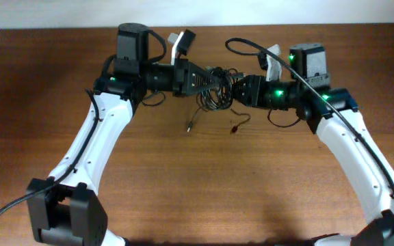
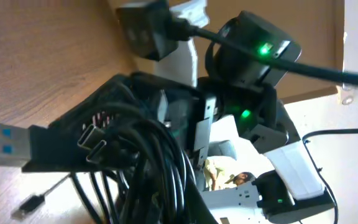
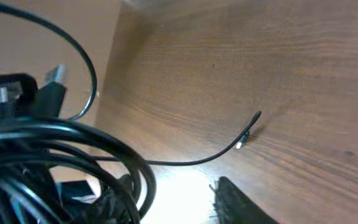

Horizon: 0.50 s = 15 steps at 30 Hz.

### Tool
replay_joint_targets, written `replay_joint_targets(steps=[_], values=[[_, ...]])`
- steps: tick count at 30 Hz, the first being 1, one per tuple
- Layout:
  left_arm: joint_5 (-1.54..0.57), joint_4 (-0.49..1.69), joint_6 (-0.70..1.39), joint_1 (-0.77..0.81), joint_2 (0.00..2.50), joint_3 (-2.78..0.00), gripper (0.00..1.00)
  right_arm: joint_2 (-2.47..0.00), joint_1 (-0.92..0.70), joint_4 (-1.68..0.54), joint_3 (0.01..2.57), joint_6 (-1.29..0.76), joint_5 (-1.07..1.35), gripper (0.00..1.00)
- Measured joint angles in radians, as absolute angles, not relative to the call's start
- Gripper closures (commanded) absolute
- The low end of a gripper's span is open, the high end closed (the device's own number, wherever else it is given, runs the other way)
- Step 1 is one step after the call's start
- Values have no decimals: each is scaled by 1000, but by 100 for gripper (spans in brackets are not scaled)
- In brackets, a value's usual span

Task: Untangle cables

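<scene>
Above the wooden table (image 1: 204, 178), the left gripper (image 1: 217, 80) clamps the cables (image 1: 217, 97) — right gripper (image 1: 238, 87) beside them, grip unclear.

Looped black cables (image 3: 73, 162) at left, one thin strand (image 3: 185, 163) with plug (image 3: 244, 142) across wooden table (image 3: 260, 56).

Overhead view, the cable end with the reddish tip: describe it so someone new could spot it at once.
Above the table, at the far middle, a black cable bundle sits between the left gripper and right gripper. Two thin strands trail from it toward the near edge. Take the one nearer the right gripper: its plug is reddish, the other plug pale.
</scene>
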<state>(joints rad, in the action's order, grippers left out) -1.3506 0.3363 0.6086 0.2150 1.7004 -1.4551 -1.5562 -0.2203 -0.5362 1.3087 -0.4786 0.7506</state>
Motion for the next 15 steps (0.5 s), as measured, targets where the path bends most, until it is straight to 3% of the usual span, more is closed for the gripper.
replay_joint_targets(steps=[2,7,15], values=[[-1341,263,649,216,1701,-1453,100,-1563,-224,-529,1318,-493,761,96],[-1265,246,627,160,1708,-1452,100,-1570,-230,-632,1333,-504,659,96],[-671,870,281,129,1709,-1468,97,-1525,-229,-765,1330,-498,458,96]])
